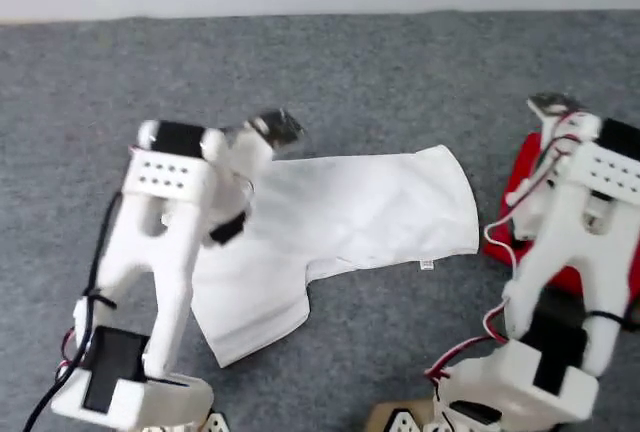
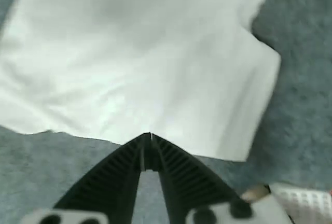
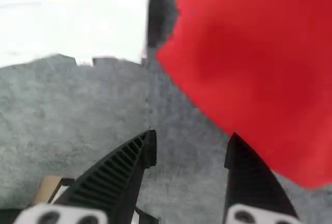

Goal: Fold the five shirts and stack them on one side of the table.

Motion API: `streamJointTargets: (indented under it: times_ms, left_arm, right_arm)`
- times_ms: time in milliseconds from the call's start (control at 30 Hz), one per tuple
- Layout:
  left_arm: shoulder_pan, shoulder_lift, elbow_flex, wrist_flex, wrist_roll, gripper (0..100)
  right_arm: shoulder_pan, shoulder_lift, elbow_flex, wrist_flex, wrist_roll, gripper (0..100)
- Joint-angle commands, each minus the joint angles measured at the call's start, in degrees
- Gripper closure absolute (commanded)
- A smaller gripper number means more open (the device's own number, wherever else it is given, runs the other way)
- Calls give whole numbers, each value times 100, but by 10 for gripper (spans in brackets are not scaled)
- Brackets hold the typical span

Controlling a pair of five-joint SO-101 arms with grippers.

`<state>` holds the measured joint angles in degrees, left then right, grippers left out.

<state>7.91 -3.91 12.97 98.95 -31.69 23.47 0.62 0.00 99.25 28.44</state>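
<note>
White shirt [image 1: 345, 217] spread on the grey desk [image 1: 400, 62], roughly mid-desk, lying crosswise with one sleeve pointing toward the near edge by the left arm's base. Cloth mostly flat, with a few soft creases.

Left end effector [image 1: 275, 130] poised at the far-left edge of the white shirt. In the left wrist view, left end effector [image 2: 147, 142] clenched, the two black ribbed fingers [image 2: 116, 175] meeting tip to tip right at the hem of the white shirt [image 2: 145, 63] — cloth pinched between them or not, impossible to tell.

Red shirt [image 1: 524, 174] at the right side of the desk, just beside the white one and apart from it by a strip of bare grey surface, largely covered in the high view by the right arm.

Right end effector [image 3: 189, 146] released, fingers spread wide and holding nothing, hanging over bare desk [image 3: 78, 105] — red shirt [image 3: 254, 68] next to one fingertip, the white shirt's [image 3: 67, 11] hem farther off.
</note>
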Motion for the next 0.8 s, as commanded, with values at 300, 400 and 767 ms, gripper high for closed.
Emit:
streamJointTargets:
  times_ms: [300,400,767]
  left_arm:
    - [1327,-1459,2009,-141,-1099,970]
    - [1670,-2303,2554,-220,-1029,901]
    - [1996,-4044,4180,-1363,-466,837]
  right_arm:
    - [892,-1780,1890,-637,914,768]
    - [998,-2220,2242,-646,1090,768]
    - [1218,-3266,2980,-637,1459,768]
